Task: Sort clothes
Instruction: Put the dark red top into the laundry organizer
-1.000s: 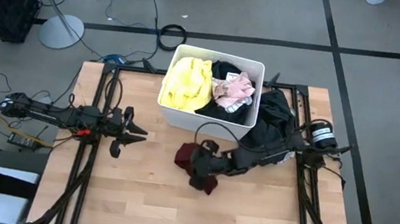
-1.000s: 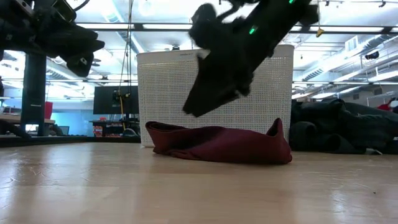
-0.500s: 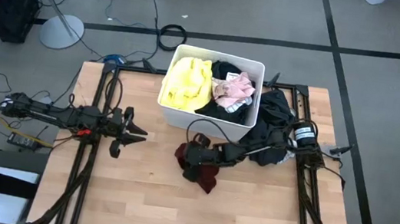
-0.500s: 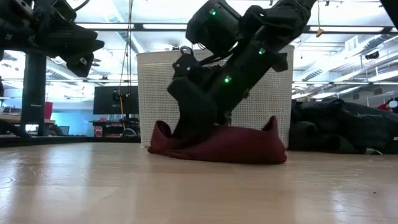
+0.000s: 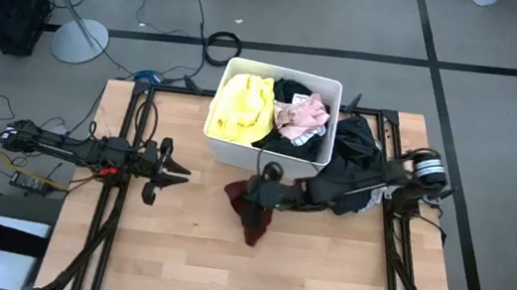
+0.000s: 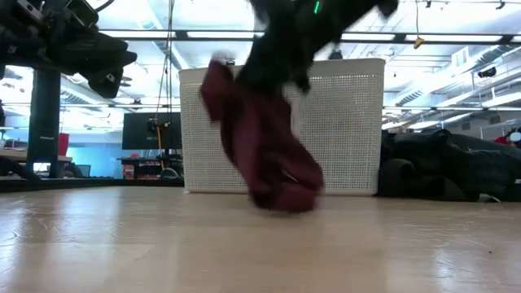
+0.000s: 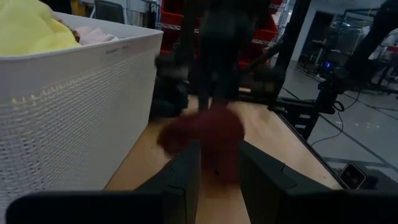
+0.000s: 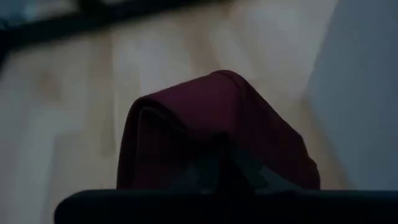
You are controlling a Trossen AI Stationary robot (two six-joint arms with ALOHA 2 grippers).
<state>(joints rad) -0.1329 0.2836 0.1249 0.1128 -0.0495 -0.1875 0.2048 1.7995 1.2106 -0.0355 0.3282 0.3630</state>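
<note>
Cloth is what matters here: the maroon garment (image 5: 251,216) hangs from the right gripper (image 5: 259,191), whose fingers are pinched tight on its upper edge, just below the centre of the high view and in front of the white bin (image 5: 311,158). It looks light and very soft, I think; it folds and droops under its own weight, so a small pinch on a bunched fold should be enough, but a loose corner could slip out or drag over the wooden table (image 5: 174,254). The low view shows what the high view cannot: the garment (image 6: 264,146) is lifted in the middle of the frame, with its lower end near or perhaps touching the table; I cannot tell which. The high view shows the other clothes: yellow (image 5: 241,108), pink (image 5: 300,117) and black (image 5: 297,92) pieces inside the bin, and a dark pile (image 5: 353,159) at the right of it. The left gripper (image 5: 176,170) waits at the left centre of the frame, fingers partly apart, holding nothing.
</note>
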